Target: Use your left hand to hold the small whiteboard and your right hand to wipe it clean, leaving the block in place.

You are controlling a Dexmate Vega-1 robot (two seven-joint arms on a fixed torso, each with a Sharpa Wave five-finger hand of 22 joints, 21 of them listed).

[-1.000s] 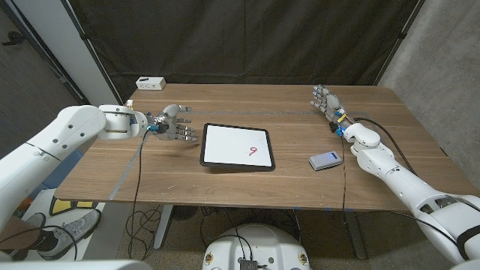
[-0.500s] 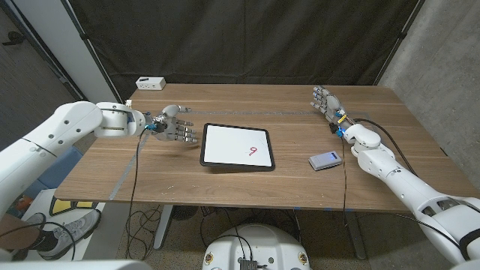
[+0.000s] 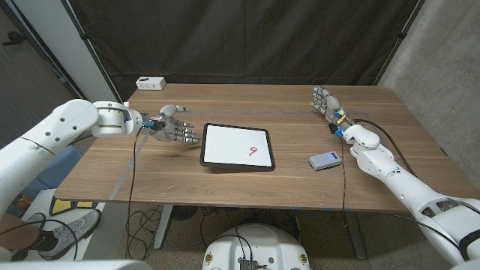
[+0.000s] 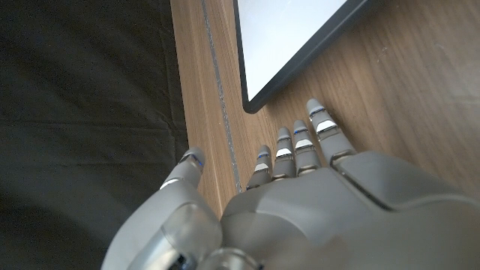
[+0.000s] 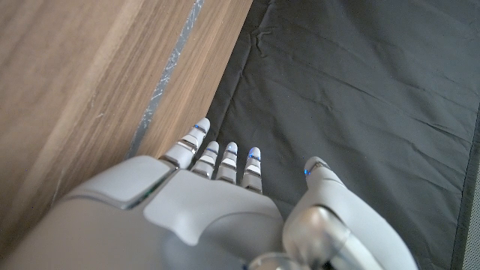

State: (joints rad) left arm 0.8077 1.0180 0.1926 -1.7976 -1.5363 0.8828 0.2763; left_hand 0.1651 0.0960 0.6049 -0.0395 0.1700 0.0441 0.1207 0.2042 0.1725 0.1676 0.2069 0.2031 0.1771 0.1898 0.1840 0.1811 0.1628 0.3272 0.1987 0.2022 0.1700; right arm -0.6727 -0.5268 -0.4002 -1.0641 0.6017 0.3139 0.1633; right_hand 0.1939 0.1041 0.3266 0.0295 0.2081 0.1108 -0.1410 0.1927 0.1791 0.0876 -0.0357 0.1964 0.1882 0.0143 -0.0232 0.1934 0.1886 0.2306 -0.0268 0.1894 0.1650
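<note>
The small whiteboard (image 3: pixel 237 146) lies in the middle of the table, black-framed, with a red mark (image 3: pixel 253 151) on its right part. My left hand (image 3: pixel 173 124) hovers a short way left of it, fingers spread and empty; in the left wrist view the left hand (image 4: pixel 300 195) points toward the whiteboard's corner (image 4: pixel 259 96) without touching it. To the whiteboard's right lies a small blue-and-white block (image 3: pixel 325 160). My right hand (image 3: pixel 328 103) stands open at the far right of the table, well behind the block; the right hand (image 5: pixel 217 202) holds nothing.
A white box (image 3: pixel 151 83) sits at the table's far left corner. A grey tape line (image 3: pixel 247 109) runs across the far part of the table (image 3: pixel 225 184). Cables hang along both arms. Black curtain hangs behind the table.
My left hand has shifted slightly right, toward the whiteboard. The right arm, whiteboard and block have not moved.
</note>
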